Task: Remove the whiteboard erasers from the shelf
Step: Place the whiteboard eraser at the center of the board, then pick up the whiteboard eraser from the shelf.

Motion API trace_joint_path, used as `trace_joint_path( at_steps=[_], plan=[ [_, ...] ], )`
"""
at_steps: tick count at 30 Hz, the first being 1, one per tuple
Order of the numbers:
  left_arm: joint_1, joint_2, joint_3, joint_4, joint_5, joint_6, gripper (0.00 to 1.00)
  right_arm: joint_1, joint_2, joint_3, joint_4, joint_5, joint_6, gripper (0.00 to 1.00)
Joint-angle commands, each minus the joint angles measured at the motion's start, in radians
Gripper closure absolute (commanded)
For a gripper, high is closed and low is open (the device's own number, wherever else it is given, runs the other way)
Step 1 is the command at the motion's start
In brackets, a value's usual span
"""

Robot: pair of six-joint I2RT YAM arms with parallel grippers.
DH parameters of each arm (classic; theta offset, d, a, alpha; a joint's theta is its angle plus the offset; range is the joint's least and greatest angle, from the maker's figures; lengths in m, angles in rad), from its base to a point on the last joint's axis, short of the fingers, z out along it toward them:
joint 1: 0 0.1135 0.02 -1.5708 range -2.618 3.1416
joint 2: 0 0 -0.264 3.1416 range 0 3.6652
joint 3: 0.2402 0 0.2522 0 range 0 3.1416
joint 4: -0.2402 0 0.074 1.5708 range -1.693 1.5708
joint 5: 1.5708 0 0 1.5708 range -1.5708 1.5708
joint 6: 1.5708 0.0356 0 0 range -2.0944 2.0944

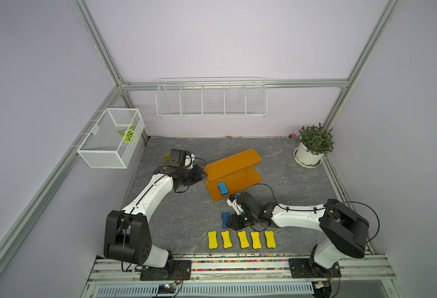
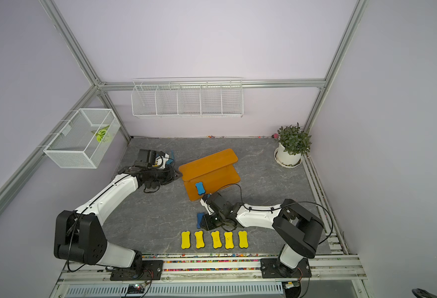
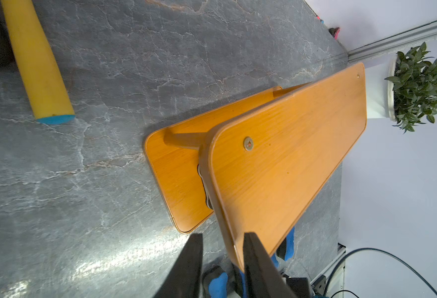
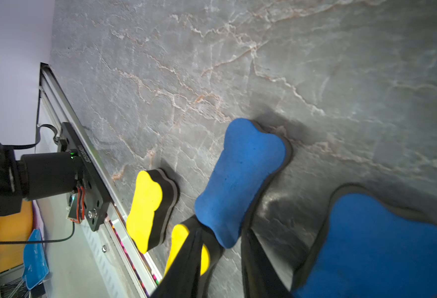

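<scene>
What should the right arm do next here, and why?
Probably lift the right gripper straight up: its jaws stand parted around a blue eraser resting on the table, and a second blue eraser lies on the shelf.

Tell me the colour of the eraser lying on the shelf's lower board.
Blue. The eraser shows best in a top view, on the shelf.
</scene>
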Motion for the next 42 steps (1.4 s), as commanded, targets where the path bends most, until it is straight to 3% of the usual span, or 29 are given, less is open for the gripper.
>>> trace_joint_path(
  at_steps=[1,11,21,29,42],
  plan=[
    [0.0,-0.006,-0.006,-0.01,-0.007,0.015,0.68,-0.003,-0.047,0.033,-0.061,0.041,-0.039,0.66],
    [0.0,0.015,-0.002,-0.013,-0.012,0.012,0.73,-0.129,-0.052,0.069,0.101,0.158,-0.092,0.66],
    [-0.001,0.054,0.011,-0.018,-0.014,0.016,0.78,-0.228,0.089,0.123,0.323,0.214,-0.123,0.65],
    [0.0,0.064,0.011,-0.019,-0.016,0.016,0.82,-0.232,0.203,0.17,0.394,0.222,-0.131,0.65],
    [0.0,0.059,0.011,-0.021,-0.009,0.016,0.82,-0.191,0.237,0.125,0.494,0.297,-0.123,0.66]
  ],
)
